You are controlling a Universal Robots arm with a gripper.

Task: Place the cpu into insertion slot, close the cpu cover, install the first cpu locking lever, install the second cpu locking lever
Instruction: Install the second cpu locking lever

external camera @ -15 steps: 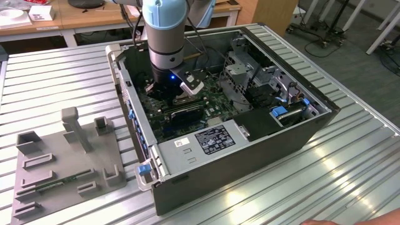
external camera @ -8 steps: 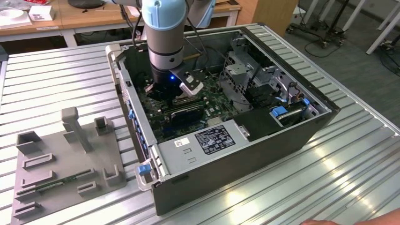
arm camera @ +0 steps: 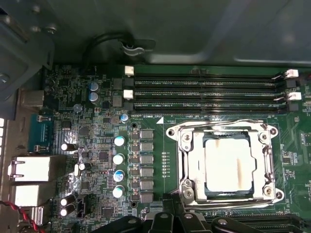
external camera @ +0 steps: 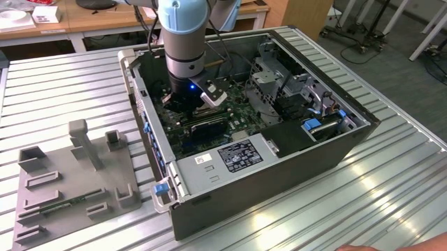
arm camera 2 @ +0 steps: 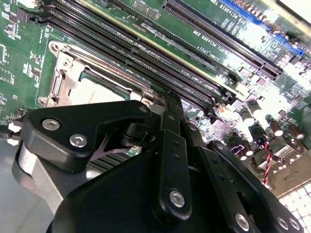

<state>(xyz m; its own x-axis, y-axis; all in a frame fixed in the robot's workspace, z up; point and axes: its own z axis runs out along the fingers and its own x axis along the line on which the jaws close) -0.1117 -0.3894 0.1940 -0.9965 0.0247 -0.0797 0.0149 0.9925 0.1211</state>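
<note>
1. Reaching straight down into the open computer case (external camera: 279, 157), the arm sets its hand (external camera: 192, 102) low over the motherboard (arm camera: 97, 145); the hand is shut and empty
2. In the exterior view the grey fixture tray (external camera: 70, 183) lies at the left on the ribbed metal bench (external camera: 391, 178), the case to its right, wooden desks behind
3. The cpu (arm camera: 228, 165), silvery-tan with a brown streak, sits in the insertion slot (arm camera: 208, 190) under the flat-lying cpu cover (arm camera: 187, 160)
</note>
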